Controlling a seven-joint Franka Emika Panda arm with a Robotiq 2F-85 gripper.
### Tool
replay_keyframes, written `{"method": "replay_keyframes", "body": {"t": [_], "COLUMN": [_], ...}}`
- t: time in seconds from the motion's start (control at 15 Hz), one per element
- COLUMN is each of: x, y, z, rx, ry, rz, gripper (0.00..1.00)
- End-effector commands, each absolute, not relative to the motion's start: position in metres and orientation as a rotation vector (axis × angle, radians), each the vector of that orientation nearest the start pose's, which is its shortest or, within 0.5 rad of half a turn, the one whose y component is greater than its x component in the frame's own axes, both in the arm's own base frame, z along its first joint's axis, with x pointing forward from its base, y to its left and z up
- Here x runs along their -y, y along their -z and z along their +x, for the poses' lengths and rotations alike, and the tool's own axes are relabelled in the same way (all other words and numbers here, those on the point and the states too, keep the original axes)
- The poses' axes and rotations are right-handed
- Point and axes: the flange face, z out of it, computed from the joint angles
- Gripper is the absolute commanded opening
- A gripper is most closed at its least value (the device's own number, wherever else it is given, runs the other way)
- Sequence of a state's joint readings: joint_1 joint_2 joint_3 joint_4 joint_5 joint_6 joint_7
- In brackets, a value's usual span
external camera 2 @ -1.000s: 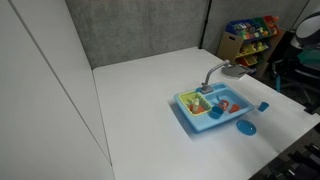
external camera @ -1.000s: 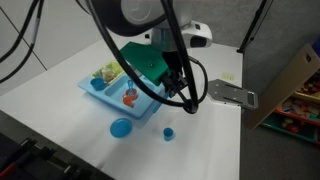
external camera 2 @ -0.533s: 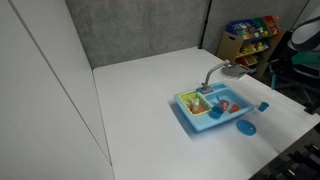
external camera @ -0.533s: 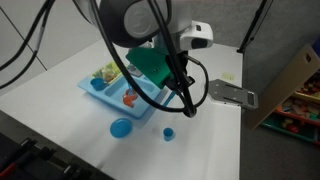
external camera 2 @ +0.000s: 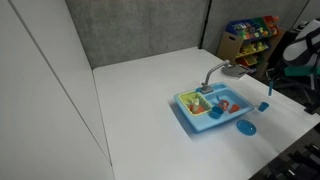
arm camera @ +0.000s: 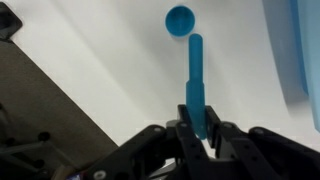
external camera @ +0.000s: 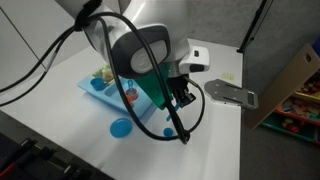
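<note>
Jaws pinching stick (arm camera: 195, 85) by near end, lower middle of wrist view, leaving tip free; tip pointing at cup (arm camera: 180, 20), top centre, lying on bench (arm camera: 110, 50).

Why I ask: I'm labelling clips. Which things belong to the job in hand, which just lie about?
In hand: gripper, blue stick it clamps, small blue round piece beyond its tip.
Lying about: toy sink, toy food in it, blue plate.
</note>
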State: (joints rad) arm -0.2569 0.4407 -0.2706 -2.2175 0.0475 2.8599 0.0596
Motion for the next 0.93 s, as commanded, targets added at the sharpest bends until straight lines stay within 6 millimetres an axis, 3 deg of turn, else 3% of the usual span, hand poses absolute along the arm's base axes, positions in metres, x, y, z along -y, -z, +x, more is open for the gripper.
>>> {"method": "replay_keyframes", "body": {"t": [0.0,0.4,0.87], "x": [0.299,0.304,0.287], "y": [-0.188,-0.166,-0.159], "z": [0.487,0.478,0.471], "rx": [-1.012,-1.033,-0.985], "ry": [0.354,0.403,0.507], "rz": [-3.145,-3.171,-3.177], "gripper": [0.08,0.08,0.08]}}
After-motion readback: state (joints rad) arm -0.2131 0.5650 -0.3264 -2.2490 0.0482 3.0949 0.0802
